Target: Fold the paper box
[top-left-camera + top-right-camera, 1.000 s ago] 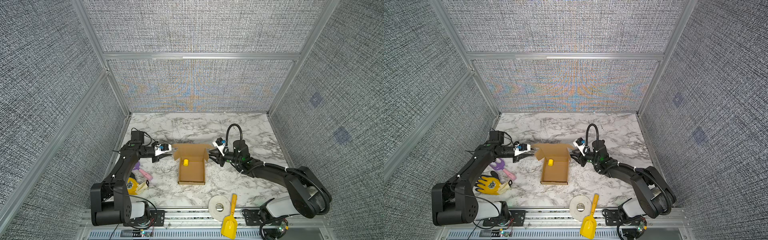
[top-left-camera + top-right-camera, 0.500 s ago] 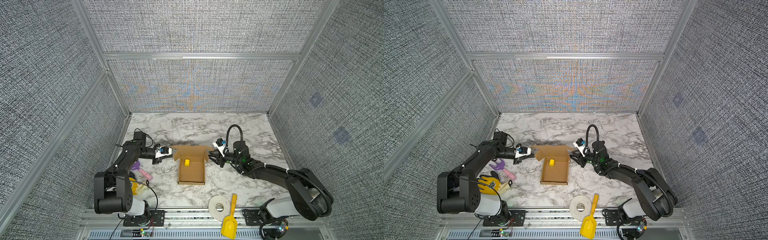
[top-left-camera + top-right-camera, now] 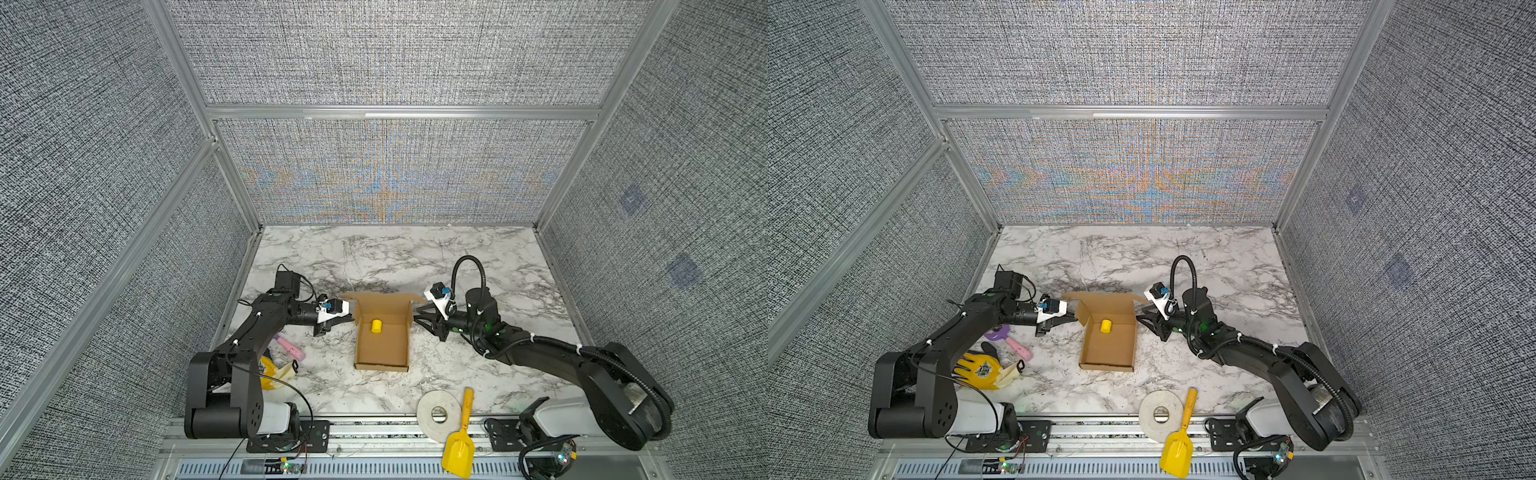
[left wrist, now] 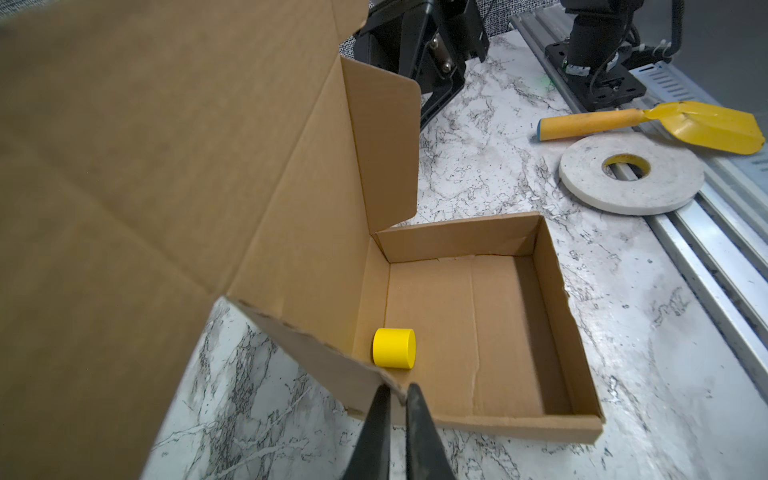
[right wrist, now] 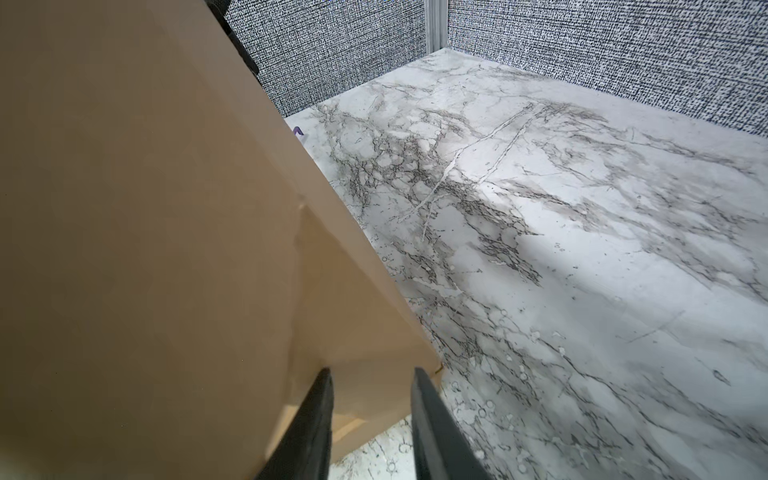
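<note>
As left gripper (image 4: 398, 390) pinches edge, paper box (image 4: 503, 332) gapes.

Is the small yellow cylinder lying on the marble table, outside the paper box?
No, the yellow cylinder lies on its side inside the paper box, on its cardboard floor between the walls.

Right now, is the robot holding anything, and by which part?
Yes: the left fingers pinch the cardboard box by the edge of its raised lid's side flap. The right fingers stand apart at the opposite flap, gripping nothing.
</note>
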Robot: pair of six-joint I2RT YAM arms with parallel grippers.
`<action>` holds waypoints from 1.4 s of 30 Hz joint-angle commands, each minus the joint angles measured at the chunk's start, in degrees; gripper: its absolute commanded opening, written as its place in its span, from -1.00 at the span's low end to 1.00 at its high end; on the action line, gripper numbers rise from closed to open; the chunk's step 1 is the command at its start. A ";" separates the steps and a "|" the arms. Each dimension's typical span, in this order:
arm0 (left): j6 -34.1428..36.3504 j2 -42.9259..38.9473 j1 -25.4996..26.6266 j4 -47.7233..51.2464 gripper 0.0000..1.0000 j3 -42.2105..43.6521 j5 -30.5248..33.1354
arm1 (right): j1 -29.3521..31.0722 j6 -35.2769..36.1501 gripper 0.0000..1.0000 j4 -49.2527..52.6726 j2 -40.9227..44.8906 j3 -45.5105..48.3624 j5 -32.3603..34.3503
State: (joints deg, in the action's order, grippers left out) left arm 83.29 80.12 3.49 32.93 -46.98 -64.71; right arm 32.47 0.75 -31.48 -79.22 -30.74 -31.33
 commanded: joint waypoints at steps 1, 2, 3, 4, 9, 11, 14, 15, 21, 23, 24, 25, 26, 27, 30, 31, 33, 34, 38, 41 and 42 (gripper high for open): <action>-5.75 -0.08 1.28 -5.07 -0.74 -0.10 -1.57 | 0.19 -0.98 -0.33 -3.25 -0.75 -0.47 0.22; -6.41 -0.01 1.68 -5.50 -0.74 -0.17 -1.47 | 0.30 -1.20 -0.33 -3.75 -1.04 -0.70 0.13; -6.89 0.06 1.97 -5.88 -0.74 -0.14 -1.47 | 0.34 -1.41 -0.33 -3.91 -1.13 -0.75 0.16; -7.64 0.14 2.09 -6.43 -0.74 -0.21 -1.47 | 0.41 -1.53 -0.33 -3.99 -1.42 -1.09 0.13; -8.67 0.65 2.59 -7.14 -0.74 -0.24 -1.26 | 0.79 -1.36 -0.33 -3.63 -2.07 -2.03 0.10; -7.59 0.61 2.62 -6.55 -0.74 0.25 -0.65 | 1.06 -1.26 -0.33 -3.29 -2.25 -2.17 0.21; -5.77 0.01 2.58 -5.95 -0.74 1.51 0.51 | 1.84 -0.99 -0.33 -2.92 -1.83 -1.53 1.12; -5.30 -0.26 2.65 -5.90 -0.74 2.08 0.84 | 2.13 -0.91 -0.33 -3.04 -1.65 -1.13 1.54; -3.75 -1.06 2.59 -6.03 -0.74 4.11 1.58 | 3.20 -1.49 -0.33 -4.84 -0.76 2.06 3.40; -3.00 -0.95 2.65 -5.86 -0.74 4.65 2.03 | 3.35 -1.98 -0.33 -6.21 -0.59 3.61 3.99; -2.57 -1.01 2.60 -5.78 -0.74 4.84 2.26 | 3.44 -2.23 -0.33 -6.71 -0.61 4.25 4.38; -2.13 -0.94 2.65 -5.77 -0.74 5.12 2.65 | 3.49 -2.29 -0.33 -7.13 -0.45 4.85 4.74; -1.70 -0.82 2.63 -5.76 -0.74 5.44 2.95 | 3.64 -2.47 -0.33 -7.75 -0.50 5.40 5.00; -1.35 -0.77 2.66 -5.68 -0.74 5.64 3.15 | 3.65 -2.59 -0.33 -7.98 -0.50 5.84 5.26; -0.26 -0.47 2.63 -5.38 -0.74 6.17 3.87 | 3.96 -2.85 -0.33 -8.76 -0.45 6.98 5.99; 0.11 -0.36 2.63 -5.34 -0.74 6.24 4.04 | 4.00 -2.92 -0.33 -8.98 -0.47 7.25 6.25; 0.46 -0.35 2.70 -5.38 -0.74 6.59 4.45 | 4.20 -3.11 -0.33 -9.44 -0.33 7.74 6.54; 0.71 -0.34 2.59 -5.39 -0.74 6.85 4.63 | 4.19 -3.18 -0.33 -9.55 -0.28 8.02 6.79; 1.60 -0.31 2.59 -4.93 -0.74 7.52 5.62 | 4.42 -3.00 -0.34 -9.82 -0.39 8.89 7.32; 2.75 -0.65 2.58 -3.62 -0.74 7.76 5.76 | 4.45 -3.00 -0.34 -9.99 -0.65 9.21 7.34; 2.99 -0.88 2.59 -3.28 -0.74 7.70 5.82 | 4.50 -2.92 -0.34 -10.09 -0.61 9.33 7.39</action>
State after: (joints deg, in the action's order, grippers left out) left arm 84.64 79.64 6.09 27.79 -39.27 -58.85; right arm 36.84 -1.80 -39.40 -79.72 -21.61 -24.36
